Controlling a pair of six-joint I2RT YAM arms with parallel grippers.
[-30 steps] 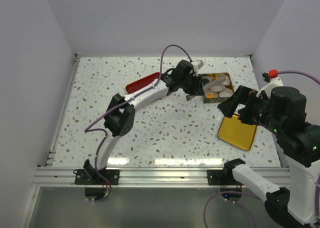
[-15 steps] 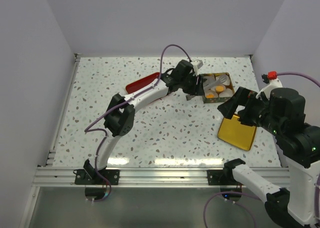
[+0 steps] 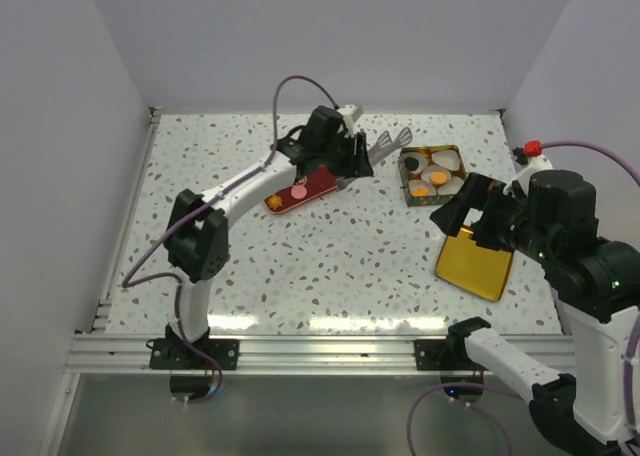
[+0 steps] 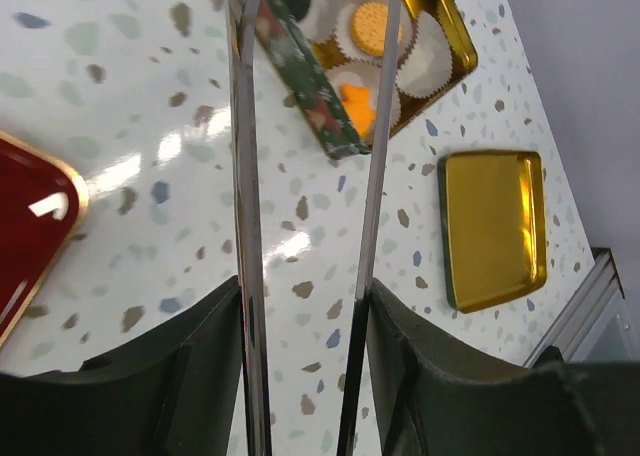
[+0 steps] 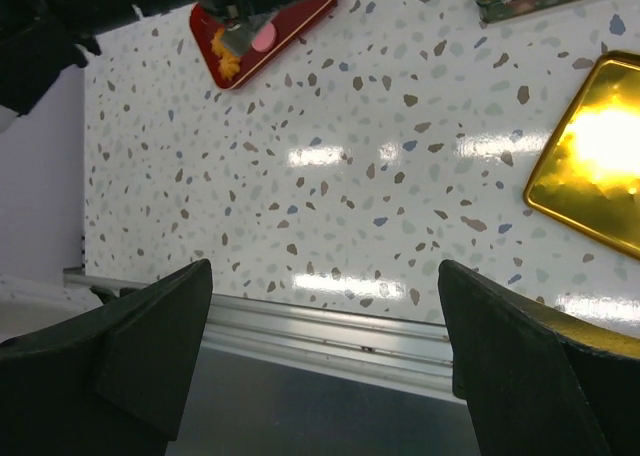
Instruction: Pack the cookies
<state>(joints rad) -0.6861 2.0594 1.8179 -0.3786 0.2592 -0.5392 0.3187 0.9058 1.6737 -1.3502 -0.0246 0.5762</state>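
Left claw (image 4: 303,288) is pinched on a pair of tongs (image 4: 245,176) whose blades point toward the open tin (image 3: 405,179); the right claw (image 5: 325,276) hangs wide and empty near the gold lid (image 3: 475,266). I'd worry that the thin blades twist in that grip, crush a biscuit, or bump the tin's wall. Some cookies (image 3: 437,179) sit in the tin, past the tongs' tips. 3 more, 1 pink (image 3: 298,190), lie on the red tray (image 3: 322,181) beside the claw.
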